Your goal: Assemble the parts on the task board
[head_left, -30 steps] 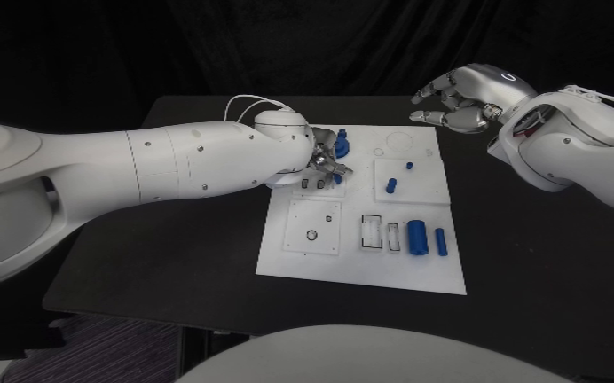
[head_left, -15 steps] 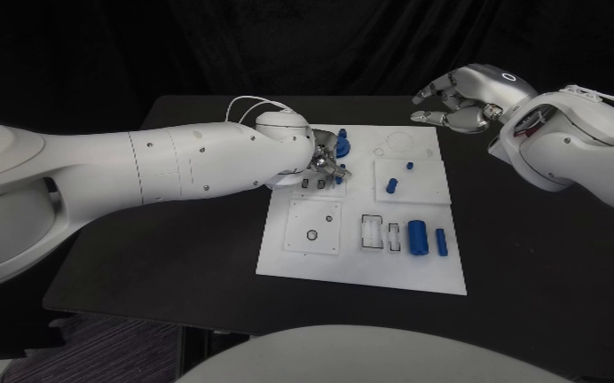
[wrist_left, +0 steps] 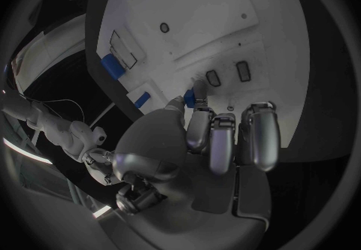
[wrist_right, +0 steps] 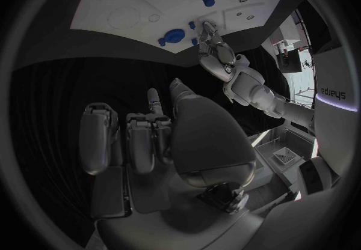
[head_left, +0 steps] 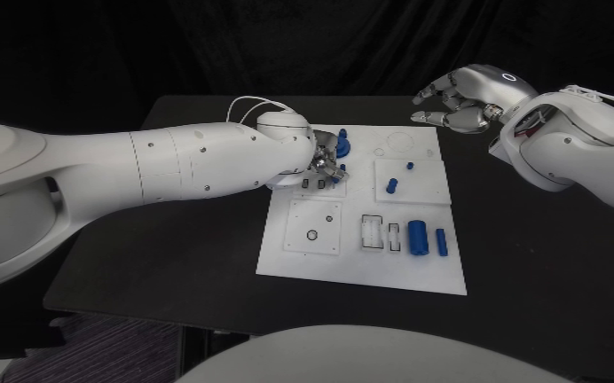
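Board (head_left: 362, 259) sits mid-table, blue parts loose on it. My left hand (head_left: 325, 160) pinches a small blue peg (wrist_left: 190, 99) over the upper-left sockets; looks light, stiff, slippery, so I'd grip its sides. Right hand (head_left: 458, 104) hovers curled, empty.

You're looking down at a black table (head_left: 179, 250) with a matte top, its far edge meeting a dark backdrop. Lying flat on it, about in the middle, is the white task board (head_left: 365, 272), a rectangular plate turned slightly so its long sides run away from you and lean a little to one side. The board's near edge sits well back from the table's front edge, and bare black surface shows on both sides of it.
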Controlling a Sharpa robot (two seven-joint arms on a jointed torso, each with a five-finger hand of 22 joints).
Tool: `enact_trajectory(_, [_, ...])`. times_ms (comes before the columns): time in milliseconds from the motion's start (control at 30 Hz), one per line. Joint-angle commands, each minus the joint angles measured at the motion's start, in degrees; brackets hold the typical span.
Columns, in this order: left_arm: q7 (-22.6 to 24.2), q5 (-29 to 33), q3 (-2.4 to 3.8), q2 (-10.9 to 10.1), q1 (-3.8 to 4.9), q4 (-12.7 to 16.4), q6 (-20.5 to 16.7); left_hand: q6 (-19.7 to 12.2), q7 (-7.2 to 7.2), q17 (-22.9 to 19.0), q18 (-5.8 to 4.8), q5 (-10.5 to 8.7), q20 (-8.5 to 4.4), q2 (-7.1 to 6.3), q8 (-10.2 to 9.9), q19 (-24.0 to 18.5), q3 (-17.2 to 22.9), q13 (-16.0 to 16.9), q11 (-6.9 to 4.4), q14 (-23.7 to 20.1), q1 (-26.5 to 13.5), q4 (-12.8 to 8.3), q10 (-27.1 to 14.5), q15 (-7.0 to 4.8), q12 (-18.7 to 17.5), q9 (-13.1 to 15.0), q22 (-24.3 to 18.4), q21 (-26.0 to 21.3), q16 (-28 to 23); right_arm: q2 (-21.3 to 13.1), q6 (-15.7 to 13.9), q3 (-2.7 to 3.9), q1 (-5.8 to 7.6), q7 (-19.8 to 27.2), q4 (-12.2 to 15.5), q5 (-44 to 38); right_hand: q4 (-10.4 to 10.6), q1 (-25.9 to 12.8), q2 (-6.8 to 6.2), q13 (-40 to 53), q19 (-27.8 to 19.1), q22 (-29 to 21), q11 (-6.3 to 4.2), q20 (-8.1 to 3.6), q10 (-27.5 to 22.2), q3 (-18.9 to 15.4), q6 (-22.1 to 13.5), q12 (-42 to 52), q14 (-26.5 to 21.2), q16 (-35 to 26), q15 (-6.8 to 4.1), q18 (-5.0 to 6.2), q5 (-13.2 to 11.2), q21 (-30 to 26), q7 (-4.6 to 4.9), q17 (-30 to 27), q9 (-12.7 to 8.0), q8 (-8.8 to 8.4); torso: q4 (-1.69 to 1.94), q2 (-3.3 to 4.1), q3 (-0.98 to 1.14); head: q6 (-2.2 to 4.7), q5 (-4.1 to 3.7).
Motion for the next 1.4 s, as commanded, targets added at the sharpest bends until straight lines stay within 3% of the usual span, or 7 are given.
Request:
enact_trajectory(33, [1.40, 0.30, 0.04, 0.03, -0.16, 0.05, 0.58, 0.56, 0.06, 15.08, -0.45, 0.65, -0.09, -0.21, -0.47, -0.45, 0.96, 27.42, -1.78, 5.94, 0.63, -0.24, 7.63, -0.37, 10.83, 0.14, 0.07, -0.24, 0.15, -0.04, 0.33, 0.04, -0.12, -0.24, -0.01, -0.09, -0.35, 0.06, 0.49, 15.07, 1.42, 11.98, 0.51, 0.37, 6.07, 0.07, 0.37, 0.15, 5.78, -0.13, 0.53, -0.33, 0.24, -0.23, 0.17, 14.63, -0.09, -0.34, 0.05, 0.00, 0.01, -0.01, -0.05])
enact_trajectory(233, [1.85, 0.30, 0.04, -0.07, -0.17, 0.03, 0.59, 0.76, 0.09, 15.08, -0.44, 3.60, -0.09, -1.19, -1.55, -0.45, 3.90, 27.42, -1.76, 5.94, 1.10, -0.93, 7.63, -0.37, 10.83, 0.51, 0.18, -0.38, 0.15, -0.03, 0.50, 0.04, -0.12, -0.33, -0.04, -0.09, -0.35, 0.06, 0.49, 15.07, 1.42, 11.98, 0.51, 0.37, 6.07, 0.07, 0.37, 0.15, 5.78, -0.13, 0.53, -0.33, 0.24, -0.23, 0.17, 14.63, -0.09, -0.34, -0.01, -0.06, 0.00, -0.01, 0.08])
enact_trajectory(433, [2.01, 0.30, 0.04, -0.24, -0.18, 0.02, 0.60, 1.00, 0.13, 15.08, -0.43, 7.15, -0.09, -3.04, -2.56, -0.45, 8.12, 27.42, -1.75, 5.94, 1.21, -1.64, 7.63, -0.38, 10.83, 1.10, 0.31, -0.54, 0.15, 0.00, 0.81, 0.04, -0.13, -0.47, -0.09, -0.09, -0.38, 0.08, 0.51, 15.07, 1.40, 11.97, 0.52, 0.38, 6.07, 0.08, 0.42, 0.15, 5.75, -0.22, 0.54, -0.32, 0.27, -0.27, 0.19, 14.56, -0.09, -0.35, -0.01, -0.07, 0.00, -0.01, 0.19])
enact_trajectory(500, [2.00, 0.30, 0.04, -0.37, -0.18, 0.06, 0.56, 1.19, 0.15, 15.08, -0.42, 7.92, -0.10, -4.43, -3.08, -0.45, 11.73, 27.42, -1.76, 5.94, 1.07, -2.23, 7.63, -0.38, 10.83, 1.59, 0.40, -0.64, 0.15, 0.00, 0.93, 0.04, -0.14, -0.52, -0.09, -0.09, -0.42, 0.11, 0.54, 15.07, 1.35, 11.94, 0.53, 0.38, 6.07, 0.10, 0.45, 0.15, 5.74, -0.25, 0.54, -0.29, 0.30, -0.37, 0.20, 14.53, -0.09, -0.36, 0.02, -0.06, -0.01, -0.01, 0.19])
enact_trajectory(567, [2.00, 0.30, 0.04, -0.53, -0.18, 0.12, 0.45, 1.52, 0.25, 15.08, -0.43, 7.86, -0.06, -6.12, -3.56, -0.38, 15.81, 27.42, -1.69, 5.94, -0.35, -2.33, 7.63, -0.32, 10.83, 2.29, 0.60, -0.71, 0.15, -0.02, 1.04, 0.04, -0.15, -0.59, -0.11, -0.09, -0.42, 0.11, 0.54, 15.07, 1.35, 11.94, 0.53, 0.38, 6.07, 0.10, 0.45, 0.15, 5.74, -0.25, 0.54, -0.29, 0.30, -0.37, 0.20, 14.53, -0.09, -0.36, 0.02, -0.08, 0.00, -0.01, 0.21])
enact_trajectory(733, [2.06, 0.30, 0.04, -1.13, -0.18, 0.40, 0.08, 1.92, 0.29, 15.08, -0.43, 7.34, 0.00, -8.47, -4.23, -0.32, 22.50, 27.42, -1.66, 5.94, -3.19, -3.30, 7.63, -0.28, 10.83, 3.79, 0.86, -0.92, 0.15, -0.14, 1.44, 0.04, -0.18, -0.87, -0.11, -0.09, -0.46, 0.15, 0.55, 15.07, 1.33, 11.92, 0.53, 0.38, 6.07, 0.12, 0.47, 0.15, 5.73, -0.29, 0.54, -0.28, 0.33, -0.42, 0.20, 14.50, -0.09, -0.36, 0.05, -0.02, -0.03, -0.01, 0.19])
enact_trajectory(1400, [3.09, 5.06, 0.03, -4.40, -0.18, 2.46, -3.29, 2.27, 0.31, 15.08, -0.34, 6.66, 0.03, -9.05, -4.28, -0.54, 24.54, 27.42, -1.64, 5.94, -4.66, -3.62, 7.63, -0.25, 10.83, 4.60, 0.62, -1.29, 0.15, -0.33, 2.86, 0.04, -0.21, -1.79, -0.06, -0.09, -1.42, 0.91, 0.82, 15.07, 1.14, 11.79, 0.64, 0.48, 6.07, 0.53, 0.78, 0.15, 5.65, -0.54, 0.64, -0.19, 1.67, -0.86, 0.32, 14.29, -0.20, -0.79, -0.03, 0.02, 0.01, -0.01, 0.56])
